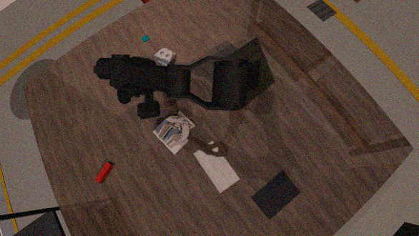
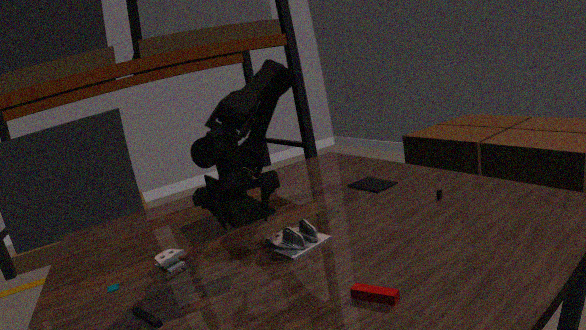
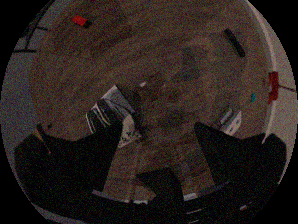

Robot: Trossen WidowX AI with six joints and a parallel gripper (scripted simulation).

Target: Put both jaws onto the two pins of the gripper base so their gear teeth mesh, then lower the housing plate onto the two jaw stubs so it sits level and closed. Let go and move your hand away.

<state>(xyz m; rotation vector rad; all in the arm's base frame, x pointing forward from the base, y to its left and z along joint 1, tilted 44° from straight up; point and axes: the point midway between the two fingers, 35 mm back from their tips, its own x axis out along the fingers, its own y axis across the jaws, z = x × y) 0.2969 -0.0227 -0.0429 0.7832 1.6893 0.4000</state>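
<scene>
One robot arm (image 1: 176,79) (image 2: 267,102) crosses the upper middle of the top view, and two black gripper fingers show low in the wrist view. There is one gripper base (image 1: 176,147) (image 2: 294,255), with two upright jaws (image 2: 292,239), and one white housing plate (image 1: 164,55) (image 2: 170,256) (image 3: 234,123) with two round holes. The exterior view has one red block (image 1: 104,171) (image 2: 375,294) (image 3: 80,20) at lower right, one teal block (image 1: 145,38) (image 2: 113,288) (image 3: 253,97) and one black bar (image 2: 147,317) (image 3: 234,42) at lower left, one dark square (image 1: 276,194) (image 2: 373,184) right of centre, and four brown boxes (image 2: 532,160) at the right.
</scene>
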